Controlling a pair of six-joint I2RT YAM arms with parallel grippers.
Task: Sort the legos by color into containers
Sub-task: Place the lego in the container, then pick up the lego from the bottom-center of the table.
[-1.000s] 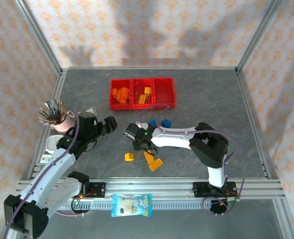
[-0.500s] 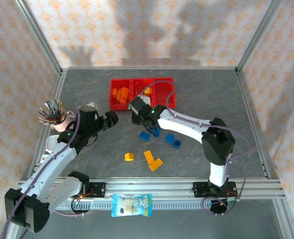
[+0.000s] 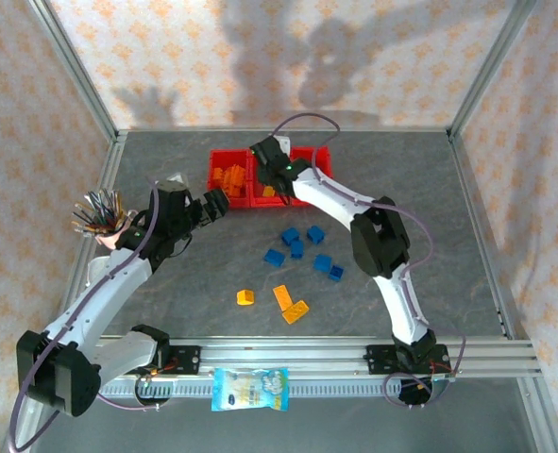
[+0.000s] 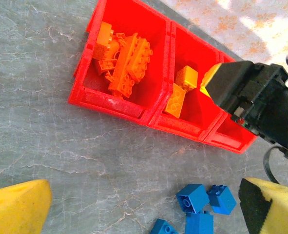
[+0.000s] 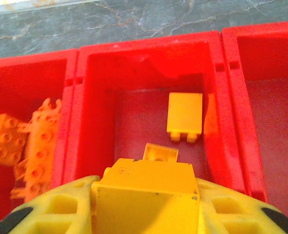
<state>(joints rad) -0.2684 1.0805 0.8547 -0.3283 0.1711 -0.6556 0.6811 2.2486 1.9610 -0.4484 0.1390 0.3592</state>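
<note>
Three joined red bins stand at the back centre. The left bin holds several orange legos, among them a long spiky piece. Two yellow bricks lie in the middle bin, and the right bin shows nothing inside. My right gripper hovers over the middle bin, shut on a yellow brick. My left gripper hangs open just left of the bins, with table and some blue bricks in view between its yellow fingers. Several blue bricks lie scattered on the table. Nearer the front lie three yellow-orange bricks.
A pink cup of pens stands at the left edge beside my left arm. A blue-and-white snack packet lies in front of the aluminium rail. Frame posts and papered walls close in the table.
My right gripper has travelled from the front-centre bricks back to the middle bin, carrying the yellow brick. The blue bricks once under its arm now show. My left gripper edged toward the bins.
</note>
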